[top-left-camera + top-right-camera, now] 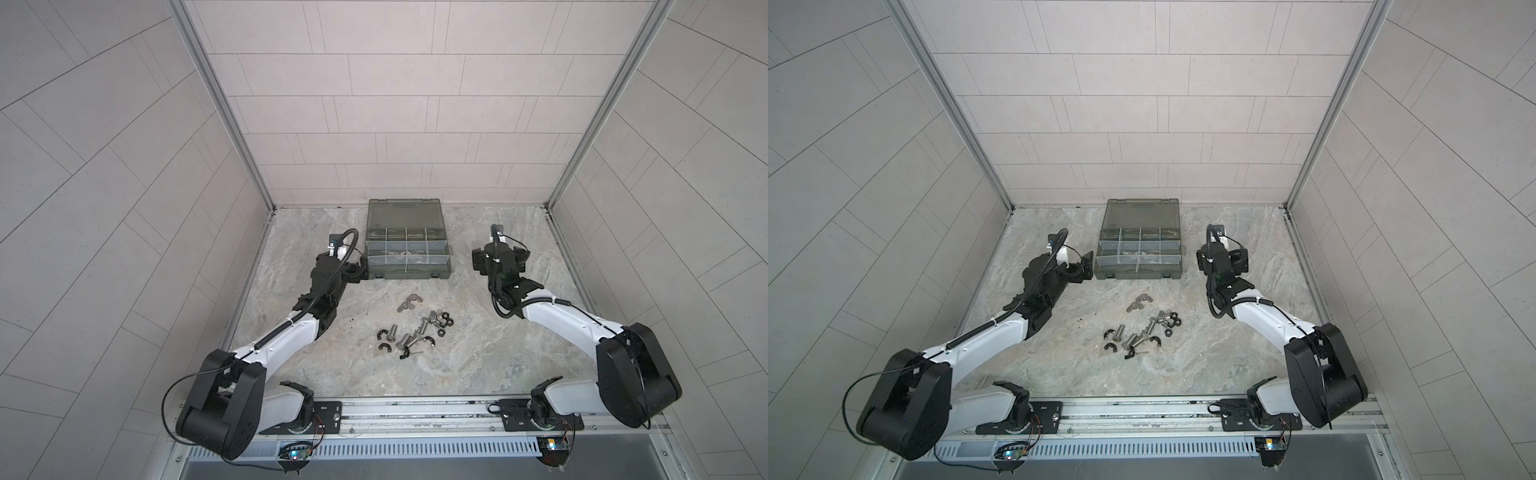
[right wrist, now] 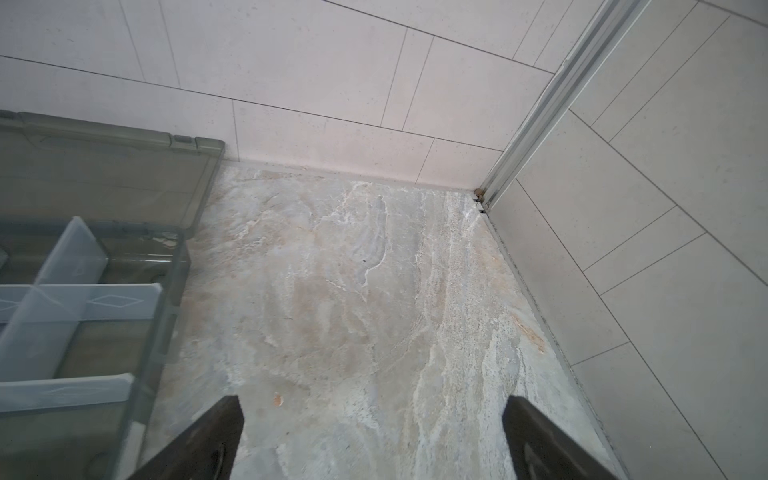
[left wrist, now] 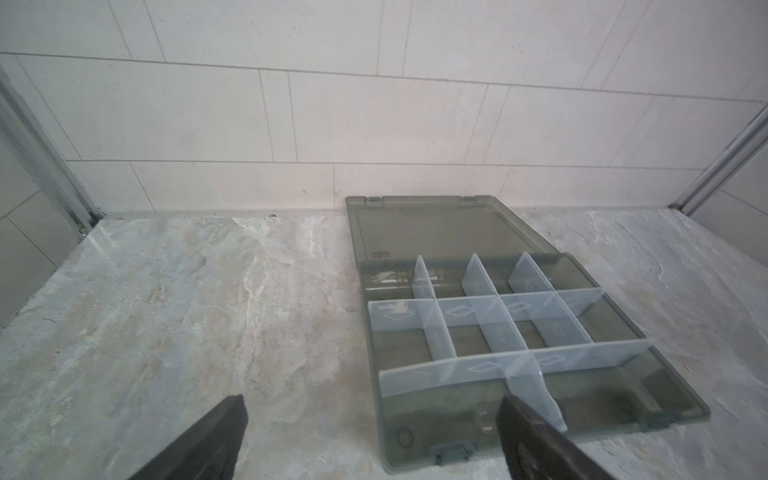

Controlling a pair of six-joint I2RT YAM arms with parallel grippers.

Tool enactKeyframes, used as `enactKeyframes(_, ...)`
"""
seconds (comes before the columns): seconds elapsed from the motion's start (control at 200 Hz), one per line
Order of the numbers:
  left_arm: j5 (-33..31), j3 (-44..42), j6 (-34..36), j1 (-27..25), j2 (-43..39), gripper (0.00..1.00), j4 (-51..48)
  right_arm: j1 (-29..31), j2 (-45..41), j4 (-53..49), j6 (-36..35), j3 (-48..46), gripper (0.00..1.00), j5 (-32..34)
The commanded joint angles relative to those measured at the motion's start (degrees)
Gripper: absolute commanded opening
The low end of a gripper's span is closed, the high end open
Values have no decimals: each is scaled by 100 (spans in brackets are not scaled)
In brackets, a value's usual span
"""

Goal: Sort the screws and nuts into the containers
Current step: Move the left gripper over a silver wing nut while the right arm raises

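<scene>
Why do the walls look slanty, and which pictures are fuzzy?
Both top views: a wide lens splays the pale tiled side walls, light is soft and even, the short silver metal bolts are tiny but sharp. Left wrist view: the dark grey-green plastic organiser case looks hazy. Right wrist view: the marbled stone tabletop is slightly soft, without glare.

Both the left arm (image 1: pixel 286 332) and the right arm (image 1: pixel 557 316) pair glossy white shell links with bulky matte-black joint housings (image 1: pixel 224 399). A black corrugated cable conduit (image 1: pixel 540 297) runs along each forearm, tied down with white zip ties. A thin black cable (image 1: pixel 163 405) loops off the left arm's big housing, each base is bolted to a black mounting plate (image 1: pixel 328 417), and the left gripper (image 3: pixel 372 399) and right gripper (image 2: pixel 372 399) each end in two flat, dark, wedge-shaped fingers (image 3: pixel 208 440).
</scene>
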Motion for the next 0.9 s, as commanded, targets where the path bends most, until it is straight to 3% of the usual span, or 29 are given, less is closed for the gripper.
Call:
enactKeyframes(0.0,-957,454,-329,-618,-283,100,-1270,143,113,-2378,830,782,99,382)
enactKeyframes(0.08,-1209,880,-476,-1086,-383,100,-2069,194,96,-3456,1412,1254,99,-156)
enactKeyframes(0.14,-1275,1171,-611,-1325,-439,100,-2635,211,-51,-3691,1518,1275,98,-518)
enactKeyframes(0.32,-604,1236,-552,-1620,-506,98,-3128,213,-1025,-3815,1617,791,99,-1742)
enactKeyframes(0.395,-306,1182,-465,-1661,-396,96,-3167,219,-1573,-3847,1917,511,99,-1924)
enactKeyframes(0.545,188,1251,-64,-1738,344,91,-3183,214,-2255,-4237,2002,456,99,-2259)
enactKeyframes(0.751,667,2048,227,-1742,1782,80,-3844,214,-2280,-4779,2037,604,99,-2786)
enactKeyframes(0.896,852,2217,271,-1825,2178,76,-3846,214,-2498,-4727,2070,345,99,-3018)
